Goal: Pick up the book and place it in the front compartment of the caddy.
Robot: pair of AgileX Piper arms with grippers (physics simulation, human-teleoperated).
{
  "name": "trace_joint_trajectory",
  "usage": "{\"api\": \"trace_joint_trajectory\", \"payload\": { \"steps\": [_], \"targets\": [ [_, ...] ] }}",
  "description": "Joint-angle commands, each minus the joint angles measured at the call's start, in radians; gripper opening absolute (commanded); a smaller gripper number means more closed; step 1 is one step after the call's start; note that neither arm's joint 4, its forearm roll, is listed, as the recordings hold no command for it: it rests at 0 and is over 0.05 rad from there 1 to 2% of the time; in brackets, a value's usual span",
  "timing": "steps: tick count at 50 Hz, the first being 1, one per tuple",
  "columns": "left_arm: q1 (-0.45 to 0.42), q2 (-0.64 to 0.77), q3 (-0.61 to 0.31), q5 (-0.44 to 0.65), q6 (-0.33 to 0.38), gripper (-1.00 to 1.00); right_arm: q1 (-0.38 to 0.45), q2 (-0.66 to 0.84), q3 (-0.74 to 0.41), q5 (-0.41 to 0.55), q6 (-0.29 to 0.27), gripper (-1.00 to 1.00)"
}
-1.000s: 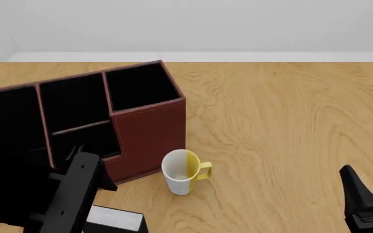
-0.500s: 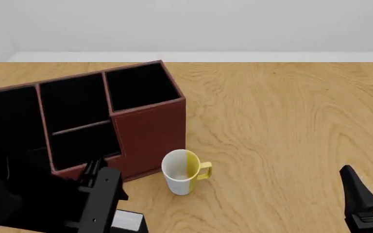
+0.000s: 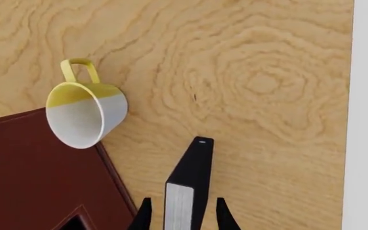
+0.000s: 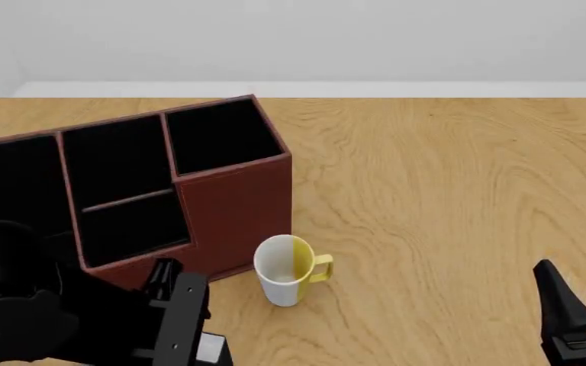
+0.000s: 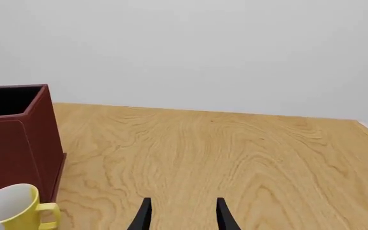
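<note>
- caddy (image 4: 232, 194): reddish-brown, black cells, on wood table (image 4: 445, 198); the landmark.
- mug (image 4: 288, 271): white/yellow, upright, just beside caddy's near corner.
- L gripper (image 3: 182, 216): near side of caddy, fingers narrow, one each side of book (image 3: 189, 184); book on edge, black cover, pale pages.
- R gripper (image 5: 182, 214): well apart from caddy, fingers spread, holding nothing.

My arms are all black, no markings or cables visible. Left arm (image 4: 28, 305) has a fat rounded joint housing and a boxy wrist block. Left tool (image 3: 182, 215) and right tool (image 5: 182, 214) each end in two thin tapered black fingers (image 4: 560, 301).
</note>
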Motion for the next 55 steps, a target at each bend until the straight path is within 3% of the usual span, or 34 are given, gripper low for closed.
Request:
{"api": "trace_joint_trajectory", "payload": {
  "steps": [1, 9, 16, 17, 25, 33, 37, 39, 45, 55],
  "targets": [
    [0.015, 0.029, 0.029, -0.056, 0.001, 1.00, 0.000, 0.000, 0.000, 0.001, -0.003, 1.00],
    [0.034, 0.070, 0.037, -0.083, -0.001, 1.00, 0.001, 0.000, 0.001, 0.003, -0.004, 1.00],
    [0.083, 0.099, 0.038, -0.087, 0.047, 1.00, 0.000, 0.000, 0.001, 0.005, -0.004, 1.00],
    [0.091, 0.101, 0.039, -0.085, 0.058, -1.00, 0.000, 0.000, 0.001, 0.006, -0.004, 1.00],
    [0.079, 0.088, 0.031, -0.071, 0.055, -1.00, 0.003, 0.000, 0.001, 0.006, -0.004, 1.00],
    [0.047, 0.041, -0.011, 0.013, 0.043, -1.00, -0.002, 0.000, 0.000, 0.001, -0.001, 1.00],
    [0.054, 0.027, -0.052, 0.060, 0.053, -1.00, -0.003, 0.000, 0.000, -0.001, 0.001, 1.00],
    [0.004, -0.008, -0.082, 0.119, 0.012, -1.00, -0.004, 0.000, 0.000, -0.003, 0.005, 1.00],
    [-0.015, -0.023, -0.203, 0.213, -0.009, -1.00, -0.014, 0.000, -0.005, -0.006, 0.027, 1.00],
    [-0.010, -0.027, -0.345, 0.318, -0.016, -1.00, -0.021, 0.000, -0.012, -0.006, 0.042, 1.00]
  ]
}}
